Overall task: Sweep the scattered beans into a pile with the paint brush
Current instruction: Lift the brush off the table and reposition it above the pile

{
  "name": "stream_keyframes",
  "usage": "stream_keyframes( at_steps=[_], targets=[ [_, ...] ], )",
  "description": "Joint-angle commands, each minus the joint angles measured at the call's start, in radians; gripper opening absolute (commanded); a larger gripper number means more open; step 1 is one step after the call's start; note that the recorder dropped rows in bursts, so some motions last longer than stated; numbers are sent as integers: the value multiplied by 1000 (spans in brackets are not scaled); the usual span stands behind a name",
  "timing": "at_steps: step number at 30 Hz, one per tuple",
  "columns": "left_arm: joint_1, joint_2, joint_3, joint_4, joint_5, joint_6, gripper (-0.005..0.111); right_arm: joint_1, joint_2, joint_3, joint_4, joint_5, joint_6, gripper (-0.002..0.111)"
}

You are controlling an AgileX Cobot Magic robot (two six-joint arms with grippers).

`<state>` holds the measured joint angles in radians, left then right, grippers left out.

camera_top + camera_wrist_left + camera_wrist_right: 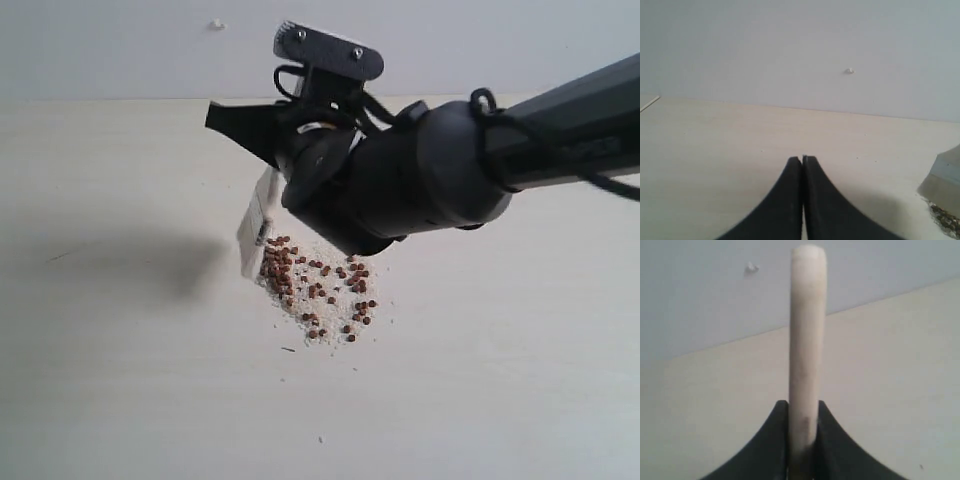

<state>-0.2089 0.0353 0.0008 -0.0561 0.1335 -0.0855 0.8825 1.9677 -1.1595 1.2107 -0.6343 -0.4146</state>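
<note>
From outside, the right arm [430,170] reaches over the middle of the desk [120,380], and the paint brush [256,225] hangs under it, bristles down, right beside the beans [318,292], which lie in a loose patch well away from the desk's far edge. The left wrist camera shows the left end effector [802,159] with its two fingers pressed together above the desk, the brush and some beans near it. The right wrist camera shows the right end effector [803,410] squeezed tight on the brush's pale handle.
</note>
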Motion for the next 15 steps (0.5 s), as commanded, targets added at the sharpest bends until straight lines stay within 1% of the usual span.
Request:
stream_keyframes(
  at_steps=[1,3,5,8,10,12,15],
  targets=[
    [1,-7,-1,-8,-1,3,0,1,-109,4,-199,28,-208,0],
    [1,-7,-1,-8,-1,3,0,1,-149,6,-269,61,-410,0],
    [1,-7,-1,-8,-1,3,0,1,-172,6,-307,92,-552,0],
    [1,-7,-1,-8,-1,3,0,-1,-179,6,-400,123,-677,0],
    [1,-7,-1,-8,-1,3,0,-11,-170,6,-514,152,-679,0],
    [1,-7,-1,-8,-1,3,0,-30,-155,6,-666,196,-622,0],
    [1,-7,-1,-8,-1,3,0,-67,-122,6,-955,238,-418,0]
  ],
)
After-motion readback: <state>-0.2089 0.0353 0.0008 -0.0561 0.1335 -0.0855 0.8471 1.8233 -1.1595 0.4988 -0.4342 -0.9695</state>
